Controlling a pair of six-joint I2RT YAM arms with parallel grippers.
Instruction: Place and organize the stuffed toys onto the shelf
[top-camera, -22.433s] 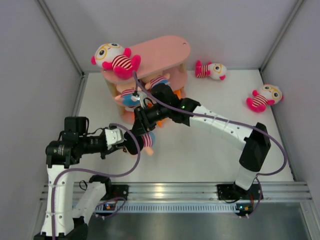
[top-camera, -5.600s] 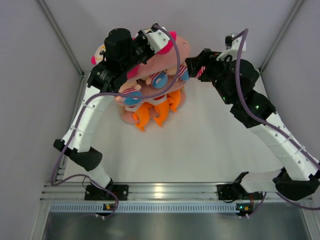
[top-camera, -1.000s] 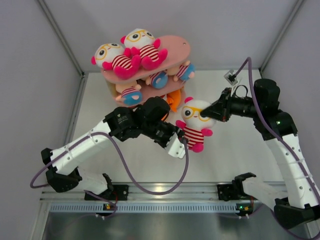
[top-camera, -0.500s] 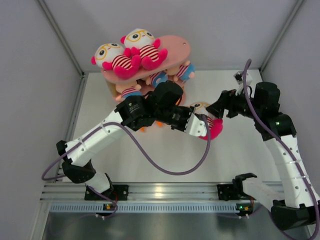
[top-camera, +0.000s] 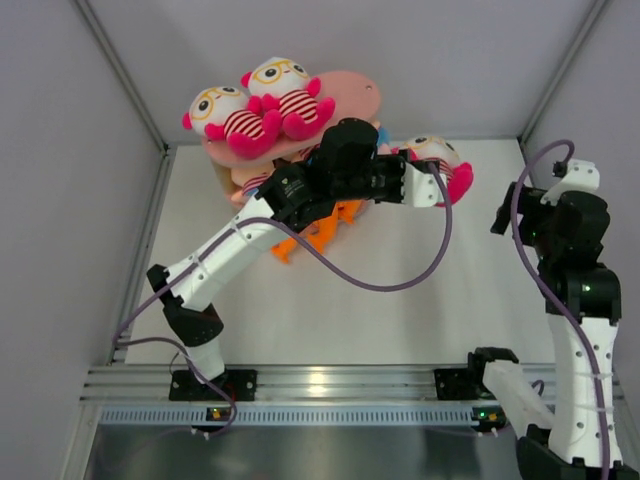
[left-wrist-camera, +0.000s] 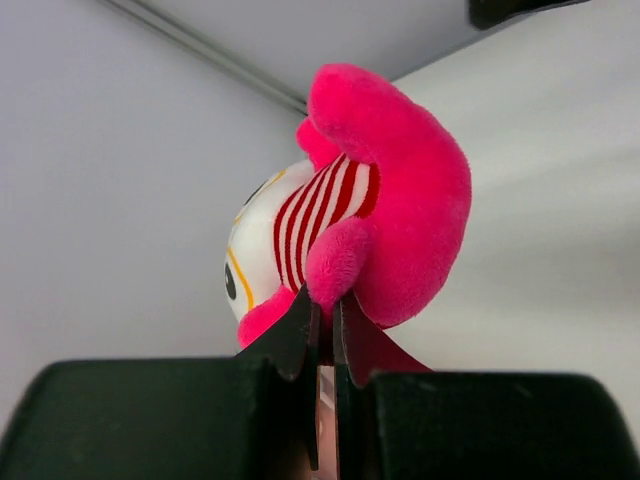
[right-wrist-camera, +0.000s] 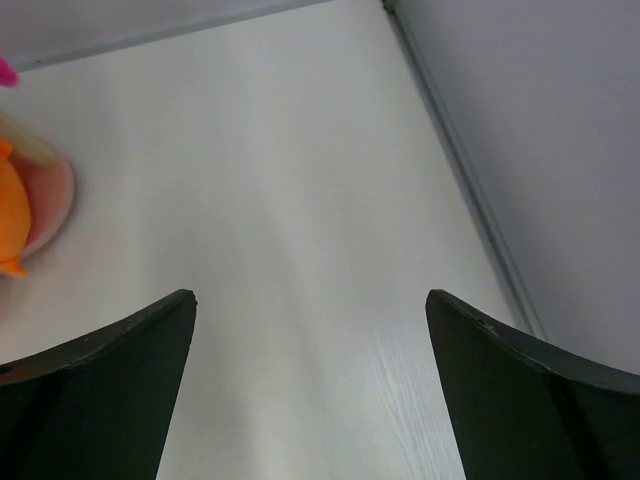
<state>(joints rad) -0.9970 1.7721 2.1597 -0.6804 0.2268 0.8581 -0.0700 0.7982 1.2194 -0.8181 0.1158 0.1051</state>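
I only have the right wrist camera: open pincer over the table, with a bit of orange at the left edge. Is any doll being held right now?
Observer: Yes. The left pincer is shut on a pink limb of a striped doll.
Operator: Where is that relative to the shelf?
Observer: From the top view, it is held just off the right end of the shelf, not resting on any board.
Operator: Is there room on the top board?
Observer: A goggled doll and its twin lie side by side at its left end. The right half shows bare pink.
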